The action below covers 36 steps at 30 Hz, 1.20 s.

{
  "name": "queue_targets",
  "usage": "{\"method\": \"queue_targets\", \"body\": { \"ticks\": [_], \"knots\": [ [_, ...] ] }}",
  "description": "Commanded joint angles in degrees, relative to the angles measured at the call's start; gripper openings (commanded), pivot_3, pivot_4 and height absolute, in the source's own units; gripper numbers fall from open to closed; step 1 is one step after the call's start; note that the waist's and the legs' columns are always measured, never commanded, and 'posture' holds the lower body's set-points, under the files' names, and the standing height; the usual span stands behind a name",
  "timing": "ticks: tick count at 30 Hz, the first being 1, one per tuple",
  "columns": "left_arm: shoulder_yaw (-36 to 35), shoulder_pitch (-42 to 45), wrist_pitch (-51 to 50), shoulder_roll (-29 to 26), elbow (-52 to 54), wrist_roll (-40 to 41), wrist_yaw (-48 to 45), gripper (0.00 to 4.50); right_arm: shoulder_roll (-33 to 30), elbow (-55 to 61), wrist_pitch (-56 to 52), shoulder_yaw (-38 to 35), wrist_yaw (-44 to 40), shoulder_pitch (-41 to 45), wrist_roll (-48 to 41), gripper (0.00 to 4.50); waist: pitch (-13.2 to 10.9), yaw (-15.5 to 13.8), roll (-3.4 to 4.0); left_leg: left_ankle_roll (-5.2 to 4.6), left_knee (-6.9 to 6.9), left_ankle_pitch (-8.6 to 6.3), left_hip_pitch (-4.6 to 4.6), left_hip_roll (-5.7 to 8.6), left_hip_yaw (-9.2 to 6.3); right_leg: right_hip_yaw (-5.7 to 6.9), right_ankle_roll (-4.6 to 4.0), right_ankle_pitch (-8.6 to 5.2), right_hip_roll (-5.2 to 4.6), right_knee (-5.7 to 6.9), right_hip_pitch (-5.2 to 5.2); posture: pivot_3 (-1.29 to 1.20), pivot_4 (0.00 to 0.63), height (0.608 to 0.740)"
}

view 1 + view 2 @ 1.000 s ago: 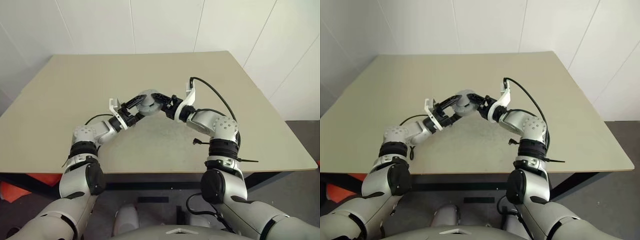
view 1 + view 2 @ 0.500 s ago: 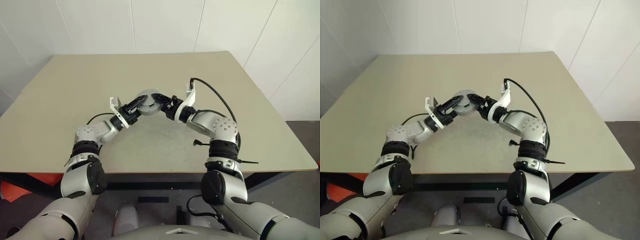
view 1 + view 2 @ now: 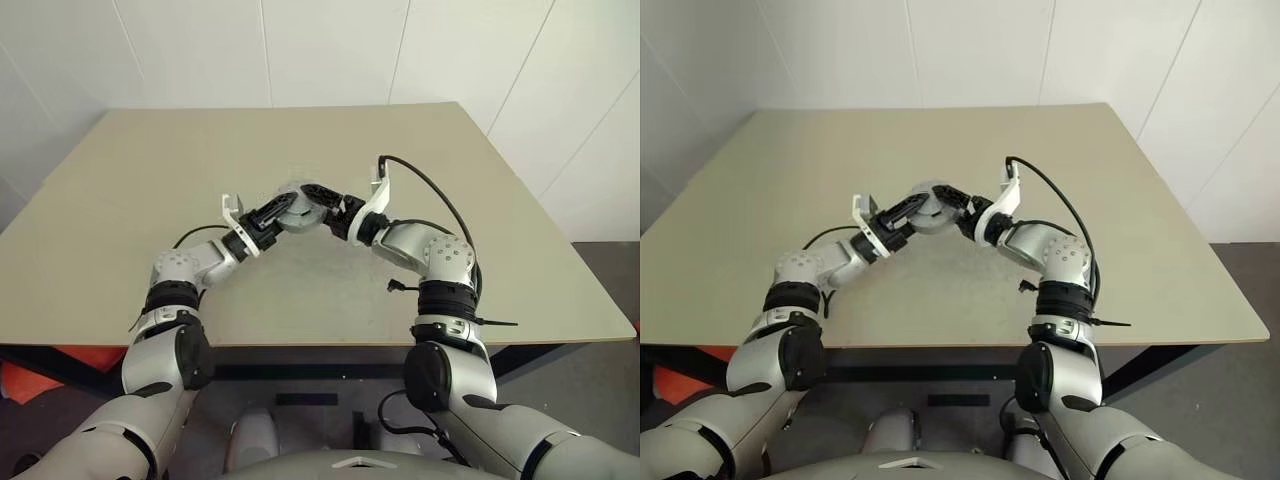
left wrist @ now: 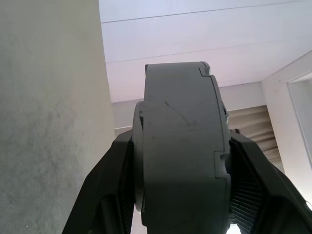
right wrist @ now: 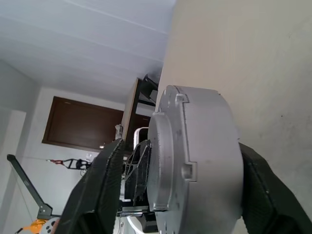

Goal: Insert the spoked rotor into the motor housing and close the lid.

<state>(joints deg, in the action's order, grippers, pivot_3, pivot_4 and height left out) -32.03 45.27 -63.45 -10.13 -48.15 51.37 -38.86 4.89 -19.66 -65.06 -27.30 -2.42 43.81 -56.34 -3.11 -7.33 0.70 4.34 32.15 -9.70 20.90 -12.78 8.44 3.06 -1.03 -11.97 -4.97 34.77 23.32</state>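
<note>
Both hands meet over the bench (image 3: 120,190) on 1 motor housing (image 4: 183,146). Left hand (image 3: 283,210) clamps it. Right hand (image 3: 322,205) straddles it with a gap on 1 side, it's opening to let go.

A beige table (image 3: 130,200) stands against white panelled walls (image 3: 330,50).

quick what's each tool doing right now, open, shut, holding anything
Left tool: shut on the closed motor housing, held above the table.
Right tool: fingers flank the same housing; they are opening, letting go of it.
</note>
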Motion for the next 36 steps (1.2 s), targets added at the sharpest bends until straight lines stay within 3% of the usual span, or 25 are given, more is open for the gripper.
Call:
{"method": "queue_targets", "body": {
  "ticks": [1,9,25,36],
  "knots": [
    [0.0,0.5,1.5,-0.5,0.9,-0.3,0.1,2.12,-0.7,3.9,2.9,2.0,-1.8,0.9,0.5,4.48,0.0,0.0,0.0,0.0,0.0,0.0,0.0,0.0,0.0,0.0,0.0,0.0,0.0,0.0,0.0,0.0,0.0,0.74],
    [-1.3,-0.2,8.1,-2.3,0.8,-2.2,1.5,2.12,-3.0,1.9,9.5,5.9,-1.5,0.0,8.0,4.48,0.0,0.1,0.0,0.0,0.01,0.0,0.0,0.0,0.0,0.0,0.0,0.0,0.0,0.0,0.0,0.0,0.0,0.74],
    [-6.0,-0.6,23.7,-10.0,-4.8,-5.3,6.1,2.12,-7.6,3.0,9.6,7.7,-6.9,-2.2,10.7,4.48,0.0,0.0,-0.04,-0.01,0.05,0.0,0.01,-0.01,-0.01,0.0,0.0,0.0,0.0,0.02,0.0,0.0,0.0,0.74],
    [-6.1,0.3,28.3,-11.1,-10.1,-7.5,8.8,2.12,-7.7,3.0,10.0,8.1,-7.2,-2.6,11.1,4.48,-0.1,0.0,-0.15,-0.01,0.07,-0.01,0.01,-0.01,-0.02,0.01,0.0,0.0,0.0,0.04,0.0,0.0,0.0,0.74]
  ]
}}
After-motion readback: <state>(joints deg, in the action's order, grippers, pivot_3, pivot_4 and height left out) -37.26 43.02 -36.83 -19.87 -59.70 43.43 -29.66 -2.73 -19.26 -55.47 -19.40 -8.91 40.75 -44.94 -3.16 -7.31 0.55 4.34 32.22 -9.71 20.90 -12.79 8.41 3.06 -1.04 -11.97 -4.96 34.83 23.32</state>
